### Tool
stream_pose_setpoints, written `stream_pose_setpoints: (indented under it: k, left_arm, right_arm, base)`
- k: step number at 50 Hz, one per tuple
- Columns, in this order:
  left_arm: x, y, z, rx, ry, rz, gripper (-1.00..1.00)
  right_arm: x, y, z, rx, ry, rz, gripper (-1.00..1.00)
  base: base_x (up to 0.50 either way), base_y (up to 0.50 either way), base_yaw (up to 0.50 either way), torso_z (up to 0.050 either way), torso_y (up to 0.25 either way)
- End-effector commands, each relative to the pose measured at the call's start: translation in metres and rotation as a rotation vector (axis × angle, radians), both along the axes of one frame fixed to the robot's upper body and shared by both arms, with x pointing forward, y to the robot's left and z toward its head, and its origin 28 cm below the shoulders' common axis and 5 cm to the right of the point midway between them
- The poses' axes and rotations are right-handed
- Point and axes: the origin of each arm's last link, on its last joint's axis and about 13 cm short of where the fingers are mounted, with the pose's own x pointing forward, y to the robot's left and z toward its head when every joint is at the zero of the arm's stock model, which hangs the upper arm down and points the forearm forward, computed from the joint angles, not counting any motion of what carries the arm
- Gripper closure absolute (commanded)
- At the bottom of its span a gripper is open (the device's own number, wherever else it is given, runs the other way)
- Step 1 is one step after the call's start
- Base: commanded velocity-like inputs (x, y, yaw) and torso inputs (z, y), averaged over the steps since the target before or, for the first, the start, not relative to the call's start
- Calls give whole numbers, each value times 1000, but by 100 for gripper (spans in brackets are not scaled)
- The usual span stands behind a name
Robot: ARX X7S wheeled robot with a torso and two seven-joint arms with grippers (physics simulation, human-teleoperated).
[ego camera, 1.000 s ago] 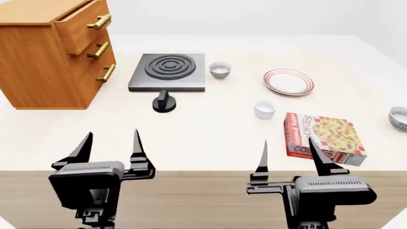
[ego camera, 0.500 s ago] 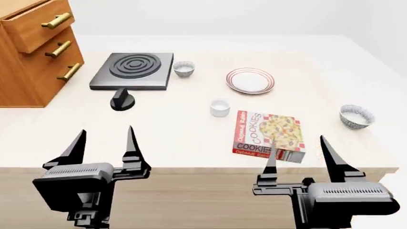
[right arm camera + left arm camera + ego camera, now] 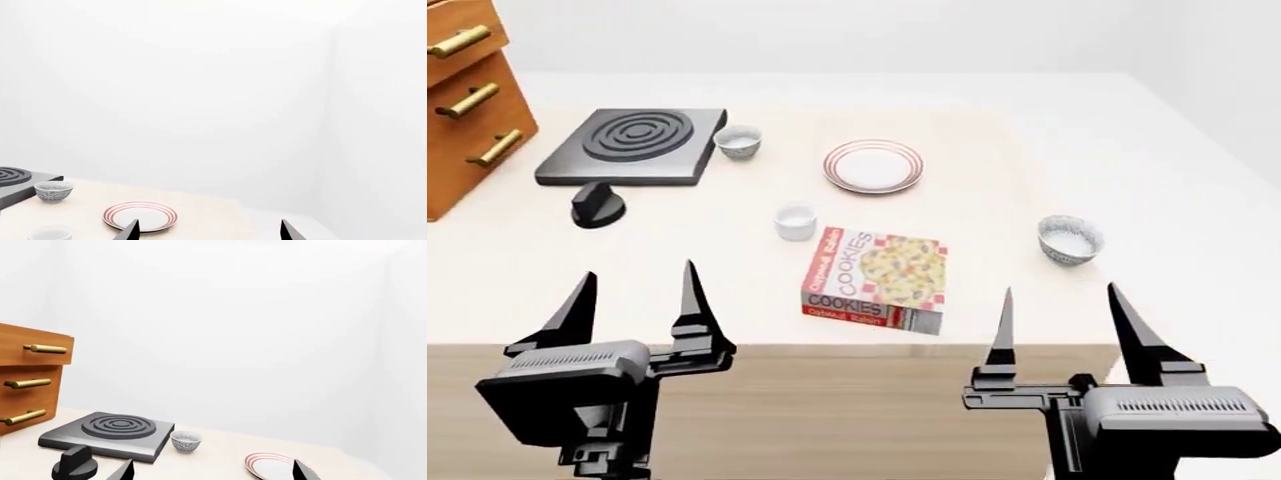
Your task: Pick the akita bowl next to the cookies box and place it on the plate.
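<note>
The akita bowl (image 3: 1070,240), speckled grey and white, sits on the table to the right of the cookies box (image 3: 876,279). The plate (image 3: 873,165) with red rings lies farther back, near the middle; it also shows as the plate (image 3: 277,466) and the plate (image 3: 140,216) in the wrist views. My left gripper (image 3: 638,291) and right gripper (image 3: 1068,312) hover at the table's near edge, both open and holding nothing. The right gripper is nearer the akita bowl, well in front of it.
A second speckled bowl (image 3: 738,142) stands beside the black stove burner (image 3: 634,146). A plain white cup (image 3: 794,221) is behind the box. A black knob (image 3: 598,204) and a wooden drawer cabinet (image 3: 467,95) are at the left.
The head view has swung to the right: everything on the table has slid leftward in the picture, and the akita bowl now shows fully. Both grippers remain open.
</note>
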Motion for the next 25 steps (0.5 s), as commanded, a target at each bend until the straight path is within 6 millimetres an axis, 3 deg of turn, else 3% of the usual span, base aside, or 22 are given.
stream_pose_setpoints:
  k: [1, 10, 25]
  left_arm:
    - [0, 0, 1, -5, -2, -2, -100]
    - [-1, -1, 1, -3, -2, -4, -100]
    - [0, -1, 0, 1, 16, 7, -100]
  right_arm:
    - [1, 0, -1, 2, 10, 16, -100]
    - [5, -1, -3, -7, 57, 8, -100]
    - [1, -1, -4, -8, 21, 23, -100]
  base:
    - [-35, -500, 0, 0, 0]
    - [-32, -500, 0, 0, 0]
    - [13, 0, 0, 0, 0]
